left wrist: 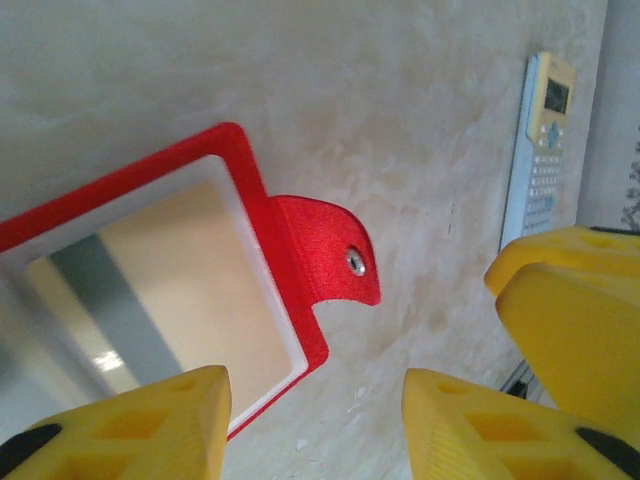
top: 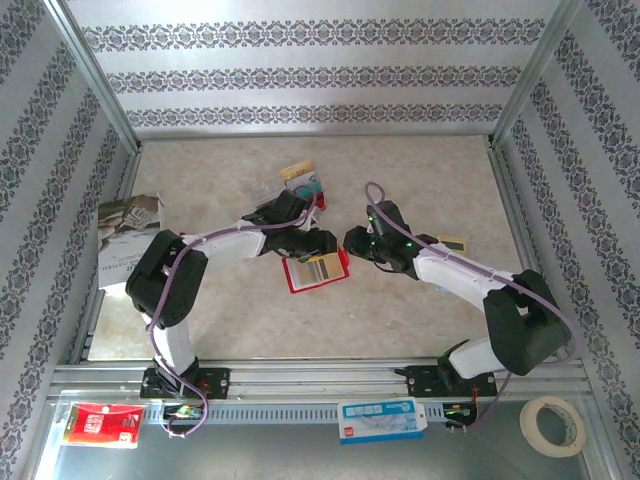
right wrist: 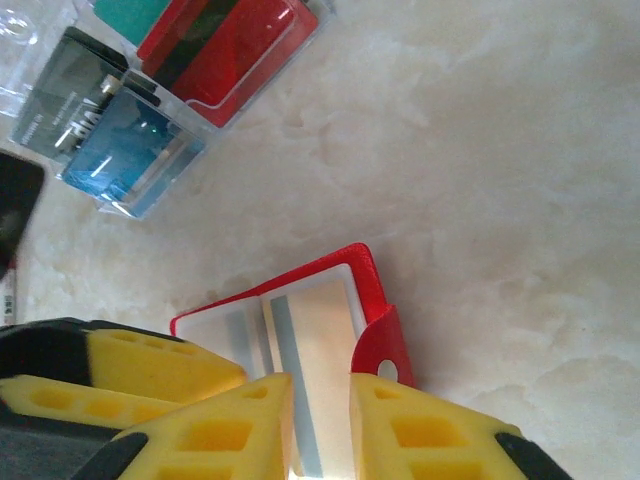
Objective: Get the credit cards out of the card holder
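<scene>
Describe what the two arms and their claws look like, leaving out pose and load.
The left arm and right arm have white links joined by bulky black joint housings. A lilac cable loops along each. Small green lights glow near the right wrist. The left claw and right claw have chunky yellow fingers with recessed pockets.

Bare tabletop (top: 250,320) in front of the card holder (top: 315,272); items in clear plastic just behind, magazine (top: 125,235) far left.
</scene>
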{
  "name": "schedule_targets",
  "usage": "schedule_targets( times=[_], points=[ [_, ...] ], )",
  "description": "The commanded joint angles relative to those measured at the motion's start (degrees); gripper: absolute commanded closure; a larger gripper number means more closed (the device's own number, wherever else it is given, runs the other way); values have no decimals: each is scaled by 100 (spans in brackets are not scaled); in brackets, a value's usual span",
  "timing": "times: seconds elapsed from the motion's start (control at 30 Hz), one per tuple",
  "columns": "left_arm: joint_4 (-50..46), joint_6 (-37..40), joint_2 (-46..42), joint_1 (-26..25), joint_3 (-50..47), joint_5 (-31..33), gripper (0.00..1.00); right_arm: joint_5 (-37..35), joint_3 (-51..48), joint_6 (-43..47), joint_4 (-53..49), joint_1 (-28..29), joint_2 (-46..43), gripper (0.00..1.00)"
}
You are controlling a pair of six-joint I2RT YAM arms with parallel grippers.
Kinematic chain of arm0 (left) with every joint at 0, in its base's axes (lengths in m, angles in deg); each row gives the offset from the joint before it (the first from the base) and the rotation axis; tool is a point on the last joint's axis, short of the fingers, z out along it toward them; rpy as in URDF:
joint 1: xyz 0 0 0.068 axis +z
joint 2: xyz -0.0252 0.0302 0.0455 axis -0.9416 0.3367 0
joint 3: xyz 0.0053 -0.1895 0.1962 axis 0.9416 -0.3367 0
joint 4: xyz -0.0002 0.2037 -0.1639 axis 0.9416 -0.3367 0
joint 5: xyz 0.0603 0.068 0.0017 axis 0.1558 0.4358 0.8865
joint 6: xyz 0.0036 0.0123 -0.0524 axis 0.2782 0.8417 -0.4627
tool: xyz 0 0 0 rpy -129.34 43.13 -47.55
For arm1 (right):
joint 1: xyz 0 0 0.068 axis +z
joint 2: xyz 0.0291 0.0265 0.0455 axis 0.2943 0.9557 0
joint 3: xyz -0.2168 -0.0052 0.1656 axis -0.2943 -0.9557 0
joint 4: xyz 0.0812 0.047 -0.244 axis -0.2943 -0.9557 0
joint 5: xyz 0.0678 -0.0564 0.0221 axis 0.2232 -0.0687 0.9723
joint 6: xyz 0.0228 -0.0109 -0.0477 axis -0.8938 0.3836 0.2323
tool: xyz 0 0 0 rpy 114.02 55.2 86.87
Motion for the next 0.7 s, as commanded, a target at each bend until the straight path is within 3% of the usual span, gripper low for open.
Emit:
schedule_targets(
  times=[0.0,0.27,0.5,0.67],
  points=[
    [202,-374,-287,139,-333,370,57,-131,322,308,-287,171,323,78],
    [687,-1193,-341,-8,-716,628,74,-343,931,466,-815,522,1194,83],
    [1135,-1576,-35,-73,-914,468,80,-496,1207,503,-1084,639,1638,84],
    [884,-1423,56,-89,-922,617,80,-629,1287,518,-1251,638,1832,83]
  ],
)
